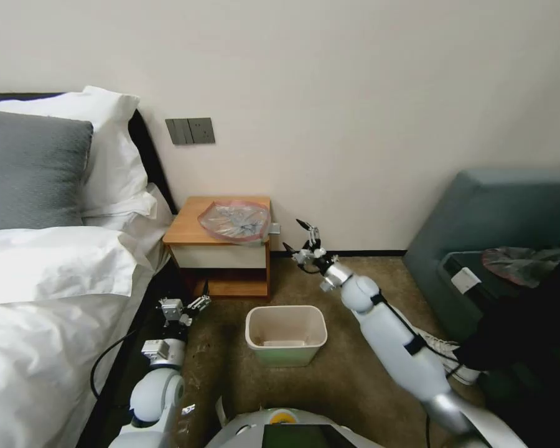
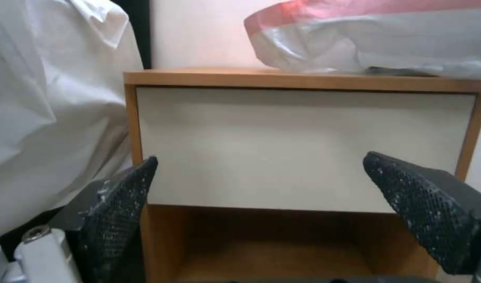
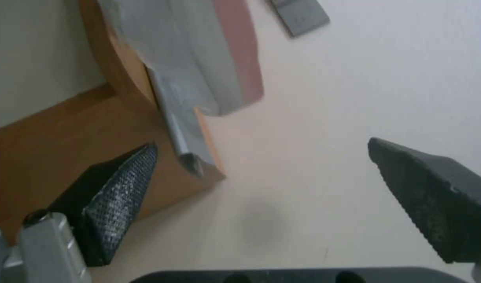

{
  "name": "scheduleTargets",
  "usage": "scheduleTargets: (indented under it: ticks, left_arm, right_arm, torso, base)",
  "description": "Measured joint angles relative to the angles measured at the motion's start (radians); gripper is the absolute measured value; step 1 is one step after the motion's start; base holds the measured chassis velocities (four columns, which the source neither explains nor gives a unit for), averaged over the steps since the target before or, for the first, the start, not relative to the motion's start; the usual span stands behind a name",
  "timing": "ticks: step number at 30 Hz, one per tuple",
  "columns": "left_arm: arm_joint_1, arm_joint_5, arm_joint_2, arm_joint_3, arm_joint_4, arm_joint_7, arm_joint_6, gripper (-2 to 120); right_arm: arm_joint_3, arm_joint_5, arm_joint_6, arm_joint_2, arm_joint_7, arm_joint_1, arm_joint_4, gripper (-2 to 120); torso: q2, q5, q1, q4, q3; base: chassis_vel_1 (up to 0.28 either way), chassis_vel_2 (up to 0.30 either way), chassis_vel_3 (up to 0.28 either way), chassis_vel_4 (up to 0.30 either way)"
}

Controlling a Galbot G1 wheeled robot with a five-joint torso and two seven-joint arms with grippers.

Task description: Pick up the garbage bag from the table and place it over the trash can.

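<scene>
The garbage bag (image 1: 234,219), wrinkly grey plastic with a pink-red rim, lies on the right half of the table (image 1: 190,227), its edge hanging over the right side. In the right wrist view the garbage bag (image 3: 198,59) drapes past the table (image 3: 120,70) corner. My right gripper (image 1: 297,234) hovers open just right of the table at top height, empty. My left gripper (image 1: 185,307) is open low by the bed, facing the table's white drawer front (image 2: 303,145); the garbage bag (image 2: 376,43) shows above it. The cream trash can (image 1: 285,335) stands open on the carpet before the table.
A bed with white linen (image 1: 50,292) and pillows fills the left side. A grey-green sofa (image 1: 498,230) stands at the right with another grey plastic bag (image 1: 522,261) on it. A dark-clad person and white shoe (image 1: 463,367) are at the right. Wall switches (image 1: 190,130) hang above the table.
</scene>
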Motion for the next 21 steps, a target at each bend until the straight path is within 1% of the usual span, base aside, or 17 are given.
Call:
scheduleTargets:
  ticks: [1,3,4,7,10,12,13,14,16,17,19,20,21]
  left_arm:
    - [-0.008,0.0,0.001,-0.006,0.008,-0.002,-0.002,100]
    - [-0.01,0.001,0.004,-0.012,0.011,-0.004,-0.002,100]
    - [-0.01,0.001,0.004,-0.012,0.011,-0.004,-0.002,100]
    - [0.003,0.004,0.001,-0.013,0.012,-0.004,-0.015,100]
    - [0.008,0.004,-0.003,-0.013,0.014,-0.006,-0.02,100]
    - [0.009,0.004,-0.004,-0.013,0.015,-0.01,-0.021,100]
    - [0.009,0.004,-0.004,-0.013,0.015,-0.011,-0.021,100]
    - [0.009,0.004,-0.004,-0.013,0.015,-0.011,-0.021,100]
    - [0.01,0.004,-0.004,-0.013,0.013,-0.014,-0.021,100]
    - [0.01,0.004,-0.004,-0.013,0.013,-0.014,-0.021,100]
    - [0.011,0.004,-0.005,-0.012,0.012,-0.016,-0.021,100]
    - [0.01,0.004,-0.005,-0.01,0.012,-0.018,-0.02,100]
    - [0.01,0.004,-0.005,-0.01,0.012,-0.018,-0.02,100]
  right_arm:
    - [-0.012,-0.048,0.036,0.018,0.005,0.044,-0.055,100]
    - [-0.035,-0.084,0.059,0.036,0.008,0.093,-0.118,100]
    - [-0.035,-0.084,0.059,0.036,0.008,0.093,-0.118,100]
    - [-0.046,-0.131,0.093,0.053,0.009,0.134,-0.186,100]
    - [-0.042,-0.154,0.109,0.065,0.011,0.146,-0.217,99]
    - [-0.034,-0.169,0.123,0.075,0.013,0.153,-0.239,95]
    - [-0.033,-0.174,0.128,0.081,0.015,0.158,-0.254,89]
    - [-0.033,-0.174,0.128,0.081,0.015,0.158,-0.254,89]
    - [-0.033,-0.175,0.13,0.087,0.016,0.169,-0.272,78]
    - [-0.033,-0.175,0.13,0.087,0.016,0.169,-0.272,78]
    - [-0.038,-0.174,0.131,0.088,0.018,0.178,-0.288,70]
    - [-0.042,-0.174,0.131,0.088,0.018,0.184,-0.296,63]
    - [-0.042,-0.174,0.131,0.088,0.018,0.184,-0.296,63]
  torso:
    - [0.0,0.0,0.0,-0.0001,0.0]
    - [0.0,0.0001,0.0,0.0,0.0]
    - [0.0,0.0001,0.0,0.0,0.0]
    - [0.0,0.0,0.0,0.0,0.0]
    - [0.0,0.0,0.0,-0.0001,0.0]
    - [0.0,0.0,0.0,-0.0001,0.0]
    - [0.0,0.0,0.0,-0.0002,0.0]
    - [0.0,0.0,0.0,-0.0002,0.0]
    - [0.0,0.0,0.0,-0.0002,0.0]
    - [0.0,0.0,0.0,-0.0002,0.0]
    - [0.0,0.0,0.0,-0.0001,0.0]
    - [0.0,0.0001,0.0,-0.0002,0.0]
    - [0.0,0.0001,0.0,-0.0002,0.0]
  base:
    - [0.0,0.0,0.0,0.0]
    - [0.0,0.0,0.0,0.0]
    - [0.0,0.0,0.0,0.0]
    - [0.0,0.0,0.0,0.0]
    - [0.0,0.0,0.0,0.0]
    - [0.0,0.0,0.0,0.0]
    - [0.0,0.0,0.0,0.0]
    - [0.0,0.0,0.0,0.0]
    - [0.0,0.0,0.0,0.0]
    - [0.0,0.0,0.0,0.0]
    - [0.0,0.0,0.0,0.0]
    - [0.0,0.0,0.0,0.0]
    - [0.0,0.0,0.0,0.0]
